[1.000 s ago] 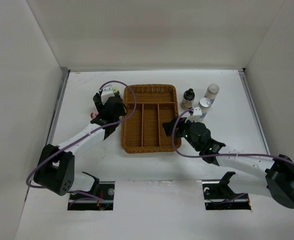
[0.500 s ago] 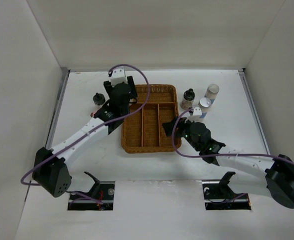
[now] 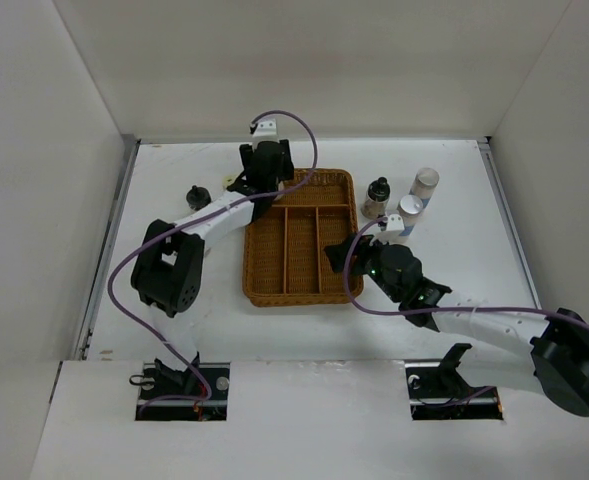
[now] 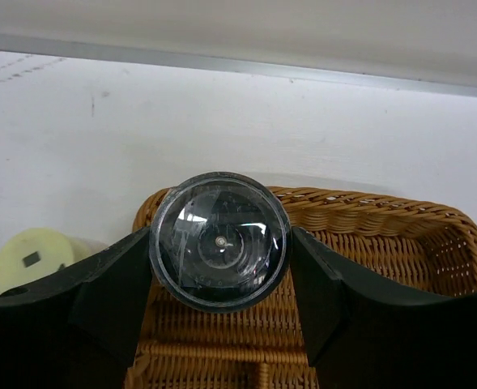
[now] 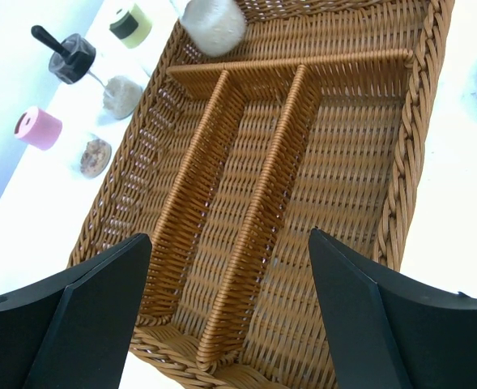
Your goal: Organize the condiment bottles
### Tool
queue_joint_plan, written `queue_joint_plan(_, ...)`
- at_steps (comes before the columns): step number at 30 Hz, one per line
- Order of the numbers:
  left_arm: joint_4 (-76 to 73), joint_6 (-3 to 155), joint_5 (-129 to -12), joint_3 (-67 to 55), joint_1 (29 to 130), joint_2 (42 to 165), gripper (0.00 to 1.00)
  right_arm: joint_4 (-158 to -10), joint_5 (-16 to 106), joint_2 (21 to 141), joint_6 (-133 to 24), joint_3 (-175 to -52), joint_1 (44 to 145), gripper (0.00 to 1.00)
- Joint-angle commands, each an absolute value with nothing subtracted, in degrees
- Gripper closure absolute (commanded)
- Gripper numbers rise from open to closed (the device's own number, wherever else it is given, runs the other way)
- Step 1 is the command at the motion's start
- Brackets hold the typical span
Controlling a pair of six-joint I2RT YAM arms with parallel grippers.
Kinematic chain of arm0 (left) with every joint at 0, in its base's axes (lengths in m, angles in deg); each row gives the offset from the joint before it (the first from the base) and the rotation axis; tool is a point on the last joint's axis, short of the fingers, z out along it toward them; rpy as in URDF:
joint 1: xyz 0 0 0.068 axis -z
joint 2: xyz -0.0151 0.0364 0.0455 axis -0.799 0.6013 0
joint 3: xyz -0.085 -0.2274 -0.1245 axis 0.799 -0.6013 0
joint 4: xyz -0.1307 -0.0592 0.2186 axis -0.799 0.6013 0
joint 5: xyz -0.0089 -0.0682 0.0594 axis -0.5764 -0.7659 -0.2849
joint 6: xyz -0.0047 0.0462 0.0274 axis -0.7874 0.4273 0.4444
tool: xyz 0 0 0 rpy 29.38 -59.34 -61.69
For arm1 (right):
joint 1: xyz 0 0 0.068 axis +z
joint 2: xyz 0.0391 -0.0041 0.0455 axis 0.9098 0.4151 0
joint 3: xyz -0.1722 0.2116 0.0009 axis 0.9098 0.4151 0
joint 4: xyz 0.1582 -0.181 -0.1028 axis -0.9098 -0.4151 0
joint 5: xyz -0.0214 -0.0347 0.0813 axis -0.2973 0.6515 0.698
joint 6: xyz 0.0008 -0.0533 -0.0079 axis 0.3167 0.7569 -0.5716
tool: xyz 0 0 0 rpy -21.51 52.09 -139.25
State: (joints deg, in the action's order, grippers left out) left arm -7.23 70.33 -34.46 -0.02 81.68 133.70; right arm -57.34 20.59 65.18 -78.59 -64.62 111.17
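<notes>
My left gripper [image 3: 263, 182] is shut on a small clear bottle [image 4: 220, 241] with a dark rim, holding it over the far-left corner of the brown wicker tray [image 3: 299, 296]. The right wrist view shows this bottle [image 5: 211, 24] with pale contents above the tray's far cross compartment. Left of the tray stand a black-capped bottle [image 3: 196, 196], a pale-yellow-capped one [image 3: 232, 183] and a pink-capped one [image 5: 38, 127]. Right of the tray stand a black-capped bottle [image 3: 377, 196] and two white-capped, blue-labelled bottles [image 3: 425, 182] [image 3: 410, 208]. My right gripper [image 5: 230, 316] is open and empty over the tray's right side, about halfway along.
The tray [image 5: 408, 162] has three long compartments and one cross compartment at the far end; its rim [image 4: 384, 217] also shows in the left wrist view. White walls close in the table on the left, back and right. Purple cables loop off both arms.
My left arm has swung right and away from me, carrying the bottle from left of the tray to over its far-left corner. The right arm has not moved.
</notes>
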Motion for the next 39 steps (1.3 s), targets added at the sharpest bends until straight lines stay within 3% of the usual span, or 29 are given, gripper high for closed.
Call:
queue_joint_plan(1,-14.49,70.19,-36.89,5.28,81.38,133.26,0.69,-53.83,21.13,65.80,-78.85,-64.93,110.78,0.15)
queue_joint_plan(6,-14.31,68.87,-36.28,1.42,81.73,134.67,0.62,-53.83,21.13,66.06,-78.85,-64.93,110.60,0.15)
queue_joint_plan(14,-14.49,67.37,-36.54,-2.45,81.91,134.14,0.26,-53.83,21.13,67.47,-78.85,-65.19,110.25,0.14)
queue_joint_plan(20,-14.40,68.16,-36.28,-3.68,82.17,129.50,0.12,-53.83,21.13,67.38,-78.94,-65.11,109.90,0.14)
queue_joint_plan(25,-14.05,67.81,-34.70,-7.01,81.30,123.34,0.15,-53.74,21.13,67.73,-79.11,-65.11,109.90,0.13)
queue_joint_plan(29,-13.08,65.80,-31.71,-10.79,79.01,120.70,0.25,-53.74,21.83,67.39,-79.20,-65.11,109.90,0.13)
queue_joint_plan(34,-9.83,63.51,-31.80,-11.07,75.85,122.62,0.42,-53.65,22.36,67.47,-79.64,-65.02,109.55,0.13)
queue_joint_plan(39,-8.78,63.51,-30.48,-8.87,73.38,126.67,0.45,-54.09,22.45,68.26,-79.91,-65.19,108.85,0.13)
